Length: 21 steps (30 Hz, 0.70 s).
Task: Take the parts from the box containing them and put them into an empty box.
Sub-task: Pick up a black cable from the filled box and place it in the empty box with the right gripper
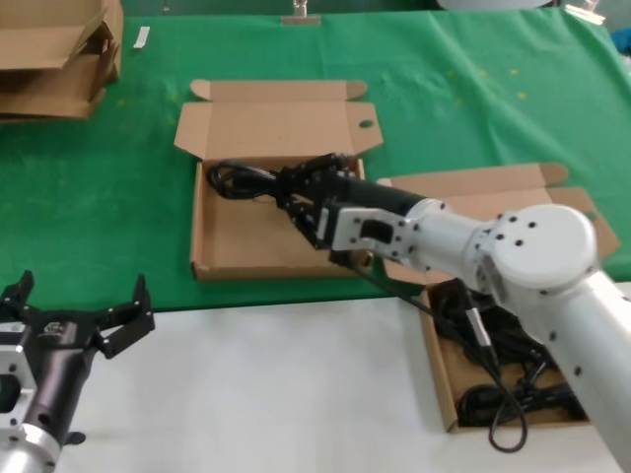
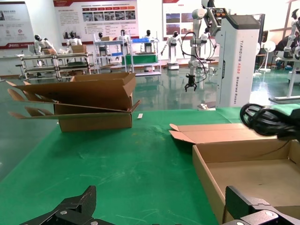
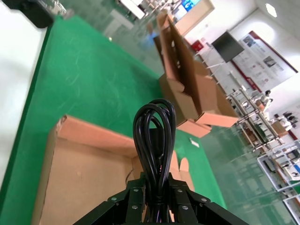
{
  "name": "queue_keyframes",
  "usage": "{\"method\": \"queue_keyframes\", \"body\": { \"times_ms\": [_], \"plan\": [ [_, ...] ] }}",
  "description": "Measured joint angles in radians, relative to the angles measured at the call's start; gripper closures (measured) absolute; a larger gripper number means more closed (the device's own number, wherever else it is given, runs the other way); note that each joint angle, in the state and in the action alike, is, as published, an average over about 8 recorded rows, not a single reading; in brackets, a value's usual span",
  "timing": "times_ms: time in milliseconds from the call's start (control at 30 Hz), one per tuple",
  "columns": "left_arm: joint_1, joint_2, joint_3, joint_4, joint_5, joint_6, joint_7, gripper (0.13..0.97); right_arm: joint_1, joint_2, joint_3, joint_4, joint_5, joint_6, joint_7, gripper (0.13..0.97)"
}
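Observation:
My right gripper (image 1: 299, 194) is shut on one of the parts, a black coiled power cord (image 1: 240, 179), and holds it over the back of the empty box (image 1: 242, 241). The right wrist view shows the cord's loop (image 3: 154, 133) sticking out past the closed fingers (image 3: 133, 199), with the empty box's bare floor (image 3: 79, 173) below. The box containing the parts (image 1: 439, 370) sits at the near right, partly hidden by my right arm, with more black cords (image 1: 518, 399) inside. My left gripper (image 1: 74, 315) waits open at the near left, over the white table; the left wrist view shows its gap (image 2: 161, 208) empty.
Stacked cardboard boxes (image 1: 59, 49) stand at the far left of the green mat (image 1: 99, 197), and they show in the left wrist view as a cardboard stack (image 2: 89, 101). The empty box's open lid (image 1: 276, 123) lies flat behind it. A white table surface (image 1: 256, 394) runs along the front.

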Motion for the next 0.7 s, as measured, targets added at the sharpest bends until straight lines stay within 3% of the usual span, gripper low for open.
{"method": "queue_keyframes", "body": {
  "times_ms": [300,567,700],
  "plan": [
    [0.000,0.000,0.000,0.000,0.000,0.000,0.000,0.132,0.078,-0.068,0.049,-0.208,0.071,-0.003,-0.187,0.846],
    [0.000,0.000,0.000,0.000,0.000,0.000,0.000,0.132,0.067,-0.066,0.065,-0.213,0.097,-0.024,-0.217,0.823],
    [0.000,0.000,0.000,0.000,0.000,0.000,0.000,0.132,0.049,-0.048,0.070,-0.183,0.106,-0.040,-0.210,0.768]
  ]
}}
